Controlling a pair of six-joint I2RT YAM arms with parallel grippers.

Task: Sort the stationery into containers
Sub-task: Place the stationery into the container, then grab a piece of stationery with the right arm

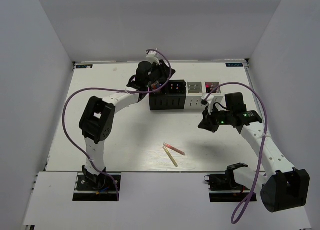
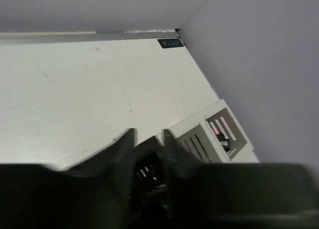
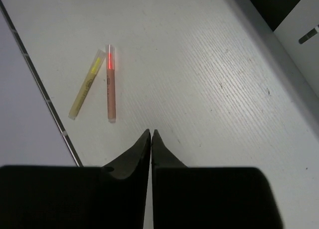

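Four cube bins stand in a row at the back middle: two black (image 1: 164, 99), two light (image 1: 194, 88). My left gripper (image 1: 156, 85) hovers over the leftmost black bin. In the left wrist view its fingers (image 2: 148, 134) stand a little apart with nothing gripped, and a dark shape lies in the black bin (image 2: 147, 167) below. A light bin (image 2: 227, 132) holds a pink-and-black item. A thin pink stick (image 1: 174, 149) and a yellow stick (image 1: 171, 157) lie on the table's near middle. My right gripper (image 1: 204, 124) is shut and empty, above the table right of the sticks (image 3: 110, 84). Its tips (image 3: 151, 132) touch.
White walls enclose the table (image 1: 115, 140) on three sides. The bins' corner shows at the top right of the right wrist view (image 3: 299, 30). The table's near edge runs close beside the yellow stick (image 3: 87, 83). Purple cables loop off both arms.
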